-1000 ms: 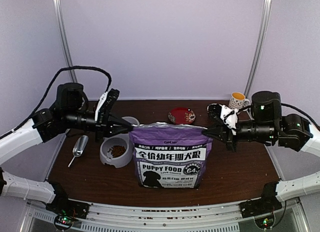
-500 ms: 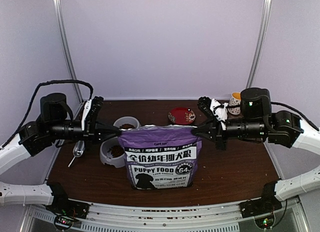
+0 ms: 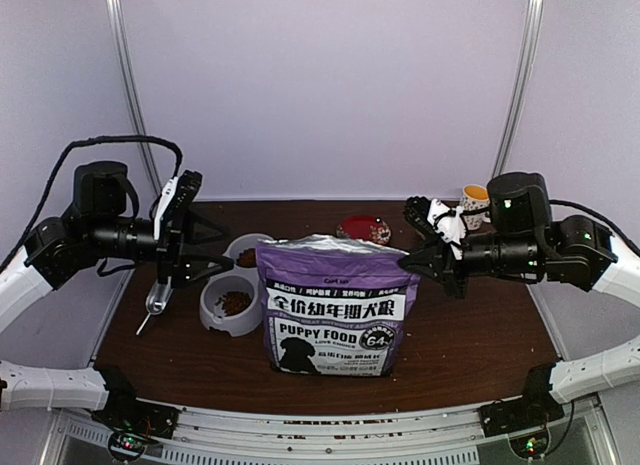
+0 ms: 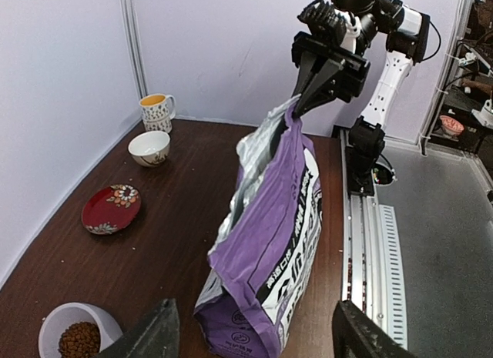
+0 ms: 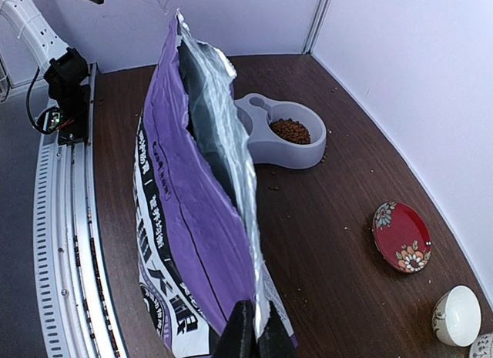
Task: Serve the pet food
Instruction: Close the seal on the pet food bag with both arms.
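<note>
The pet food, brown kibble [image 3: 236, 303], lies in a grey double pet bowl [image 3: 212, 322] left of the purple bag [image 3: 335, 310]. The bag stands upright on the table with its silver-lined top open. My right gripper [image 3: 415, 262] is shut on the bag's top right corner; in the right wrist view its fingertips [image 5: 254, 331] pinch the foil edge. My left gripper [image 3: 213, 247] is open and apart from the bag's left corner. In the left wrist view its fingers spread wide [image 4: 258, 342], with the bag [image 4: 269, 242] in front and kibble [image 4: 79, 340] at lower left.
A metal scoop [image 3: 158, 297] lies left of the pet bowl. A red plate [image 3: 363, 230] sits behind the bag, with a white bowl [image 4: 149, 147] and a patterned cup [image 3: 476, 200] at the back right. Loose kibble crumbs dot the table near the pet bowl [image 5: 281, 138].
My left gripper has let go of the bag's top left corner, opened wide and drawn back to the left. The bag has shifted slightly right, with my right gripper still shut on it.
</note>
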